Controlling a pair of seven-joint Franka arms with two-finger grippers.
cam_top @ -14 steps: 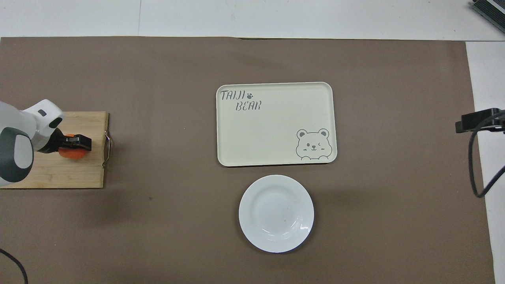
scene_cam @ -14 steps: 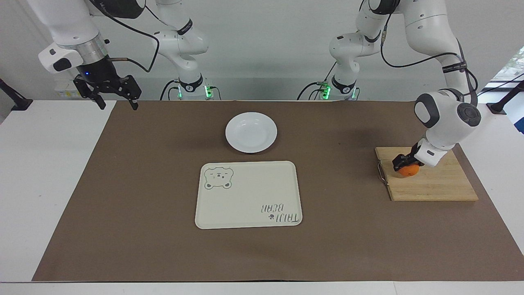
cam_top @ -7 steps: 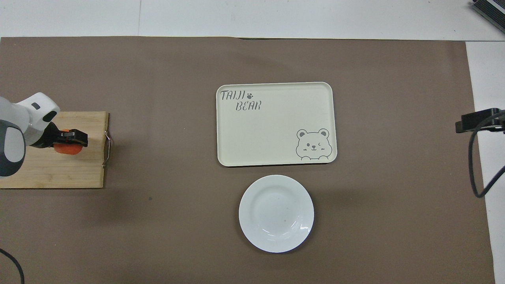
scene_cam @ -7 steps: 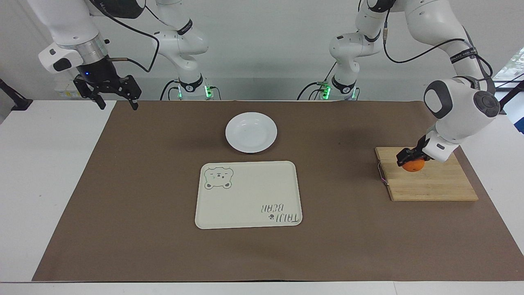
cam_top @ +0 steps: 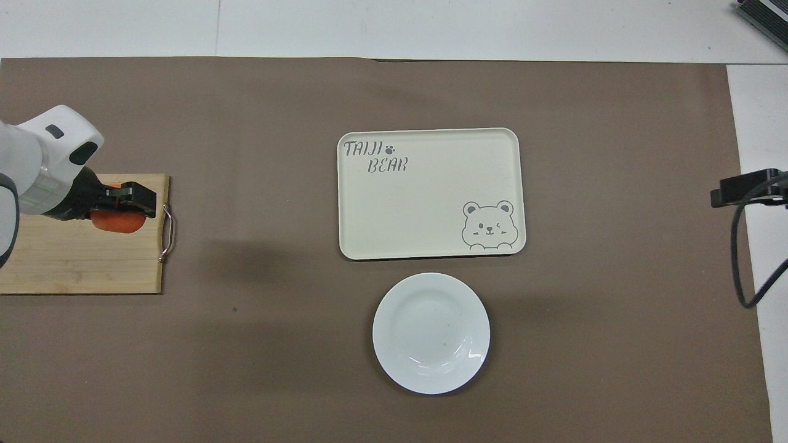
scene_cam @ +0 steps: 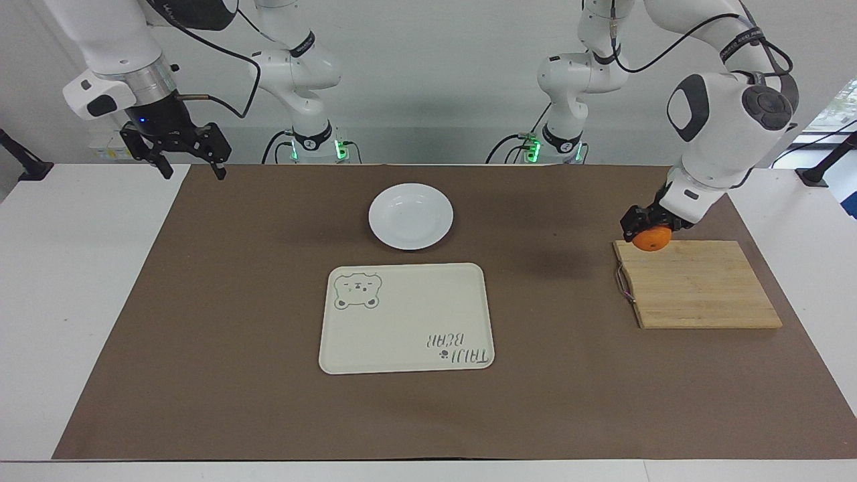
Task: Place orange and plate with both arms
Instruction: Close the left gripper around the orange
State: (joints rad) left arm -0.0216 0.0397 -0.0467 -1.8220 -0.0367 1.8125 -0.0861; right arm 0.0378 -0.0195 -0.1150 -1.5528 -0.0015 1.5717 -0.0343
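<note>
The orange (scene_cam: 652,238) is held in my left gripper (scene_cam: 644,231), which is shut on it and raised above the wooden cutting board (scene_cam: 696,284), over the board's handle end. In the overhead view the orange (cam_top: 117,221) shows under the left gripper (cam_top: 128,210). The white plate (scene_cam: 410,216) lies empty on the brown mat, near the robots at mid table; it also shows in the overhead view (cam_top: 431,333). My right gripper (scene_cam: 191,164) is open and waits in the air over the mat's edge at the right arm's end.
A cream bear-printed tray (scene_cam: 406,317) lies empty just farther from the robots than the plate, also in the overhead view (cam_top: 431,192). The cutting board (cam_top: 80,264) with a metal handle sits at the left arm's end. A brown mat (scene_cam: 201,301) covers the table.
My left gripper has lifted the orange off the cutting board and carried it up and toward the board's handle end. The right arm has not moved.
</note>
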